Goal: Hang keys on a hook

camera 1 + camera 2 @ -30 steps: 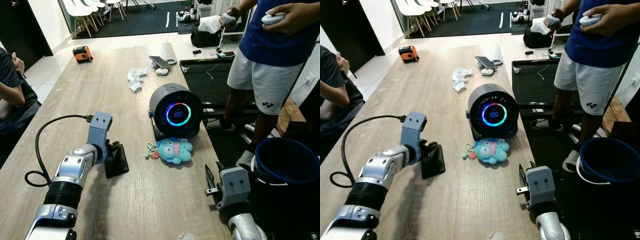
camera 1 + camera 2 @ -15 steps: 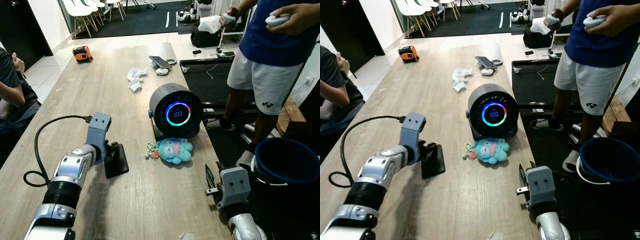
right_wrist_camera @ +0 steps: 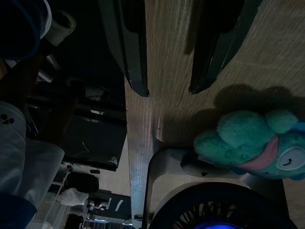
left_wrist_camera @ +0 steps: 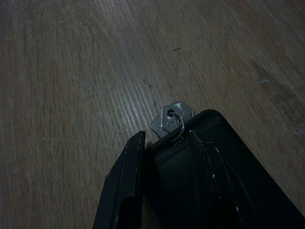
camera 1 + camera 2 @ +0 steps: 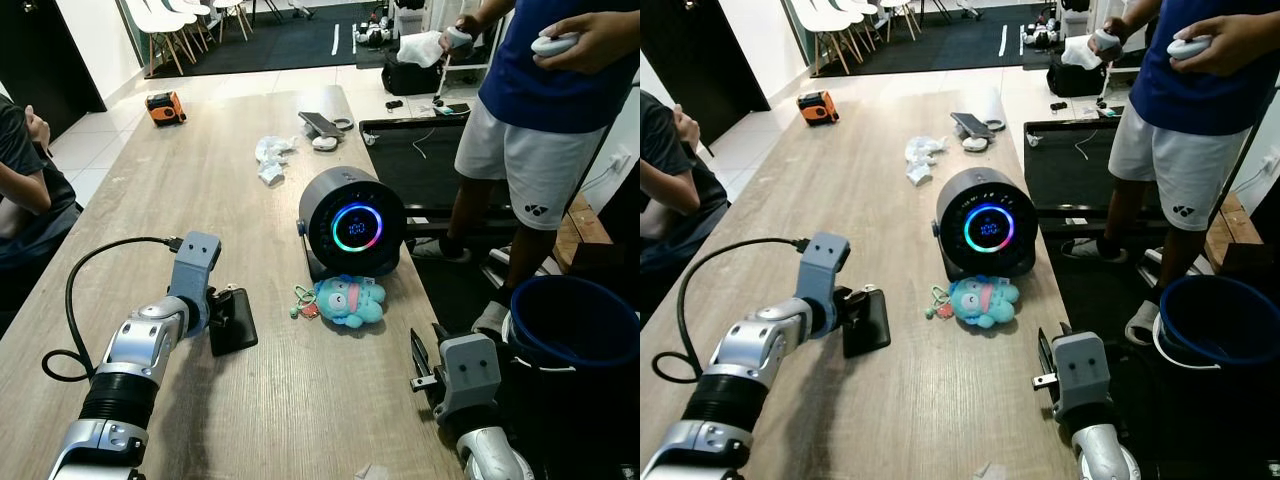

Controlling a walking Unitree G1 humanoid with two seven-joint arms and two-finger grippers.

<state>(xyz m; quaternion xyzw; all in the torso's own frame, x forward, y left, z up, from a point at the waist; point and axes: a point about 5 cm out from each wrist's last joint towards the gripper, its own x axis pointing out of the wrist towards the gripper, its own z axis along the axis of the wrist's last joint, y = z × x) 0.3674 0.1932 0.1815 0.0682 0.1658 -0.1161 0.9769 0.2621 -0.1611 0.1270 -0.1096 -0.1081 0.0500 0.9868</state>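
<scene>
Silver, the hexagonal key head [image 4: 172, 117] on its wire ring peeks from between the left gripper's [image 5: 232, 318] black fingers, parted near the key above the pale wooden table [image 5: 180, 180]. Best close them on the key and lift clear before seeking a hook. Against a second ago, the left arm has sunk lower. The right gripper [image 3: 169, 88] hangs parted near the teal plush toy [image 5: 349, 300]
</scene>
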